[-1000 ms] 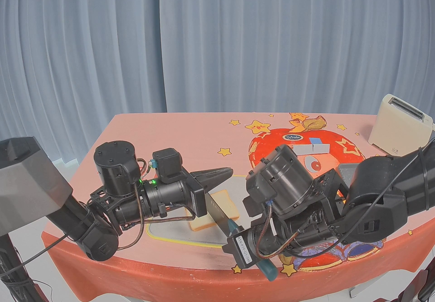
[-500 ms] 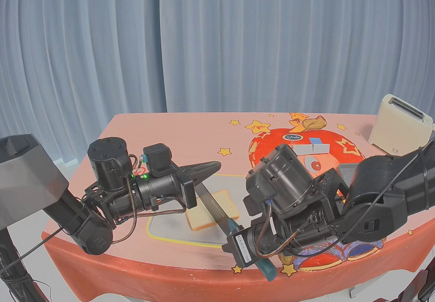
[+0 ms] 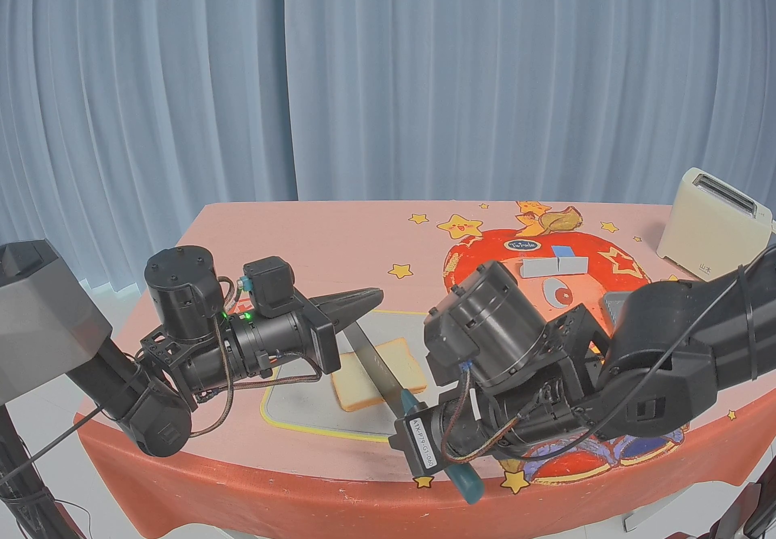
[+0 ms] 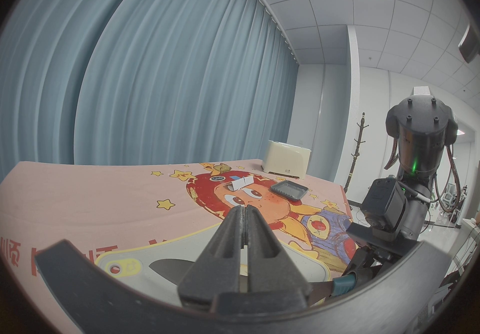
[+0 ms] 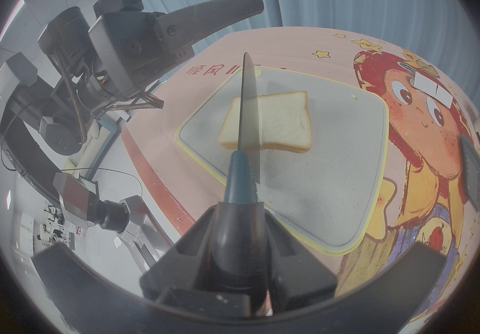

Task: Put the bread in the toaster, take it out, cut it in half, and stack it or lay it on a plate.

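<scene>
You have drawn your left gripper [image 3: 373,296] back toward the robot's left over the last second, so its tips, which stood up by the far corner of the bread [image 3: 404,364], now sit farther left, above the far edge of the cutting board [image 3: 303,403]. With that retreat, more of the slice and more of the knife [image 3: 372,355] blade lying across it have come into sight in the head view. Your right gripper [image 3: 408,415] has eased a little leftward and down with the knife, whose teal handle end now sits slightly farther left.
</scene>
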You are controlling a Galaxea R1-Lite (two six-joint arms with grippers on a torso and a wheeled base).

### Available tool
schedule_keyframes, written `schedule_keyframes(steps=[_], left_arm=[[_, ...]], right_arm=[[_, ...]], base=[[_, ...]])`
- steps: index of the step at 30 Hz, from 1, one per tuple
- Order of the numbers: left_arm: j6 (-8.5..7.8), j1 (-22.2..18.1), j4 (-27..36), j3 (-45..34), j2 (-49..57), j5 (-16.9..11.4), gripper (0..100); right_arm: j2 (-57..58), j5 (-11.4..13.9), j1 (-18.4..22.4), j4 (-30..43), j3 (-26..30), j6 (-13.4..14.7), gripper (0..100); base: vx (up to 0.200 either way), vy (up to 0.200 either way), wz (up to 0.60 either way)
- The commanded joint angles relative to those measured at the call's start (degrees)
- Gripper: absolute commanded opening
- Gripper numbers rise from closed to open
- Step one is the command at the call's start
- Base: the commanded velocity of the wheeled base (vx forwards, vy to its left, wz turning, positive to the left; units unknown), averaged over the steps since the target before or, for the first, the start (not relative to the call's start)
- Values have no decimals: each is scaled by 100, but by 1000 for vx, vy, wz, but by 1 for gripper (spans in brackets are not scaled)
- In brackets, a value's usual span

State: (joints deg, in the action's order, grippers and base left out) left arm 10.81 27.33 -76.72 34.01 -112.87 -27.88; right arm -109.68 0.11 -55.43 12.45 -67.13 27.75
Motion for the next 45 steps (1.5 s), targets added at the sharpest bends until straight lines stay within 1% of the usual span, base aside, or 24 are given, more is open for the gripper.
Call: schedule_keyframes(steps=[1,4,45], left_arm=[[0,0,7,-88,37,-16,0],[-9,0,-1,-237,37,-42,0],[-18,27,-1,-263,46,-42,0]], right_arm=[[-45,7,6,3,7,3,0],[-18,-2,15,3,7,-6,0],[25,-37,103,-14,34,-59,0]], base=[[0,0,0],[0,0,0],[0,0,0]])
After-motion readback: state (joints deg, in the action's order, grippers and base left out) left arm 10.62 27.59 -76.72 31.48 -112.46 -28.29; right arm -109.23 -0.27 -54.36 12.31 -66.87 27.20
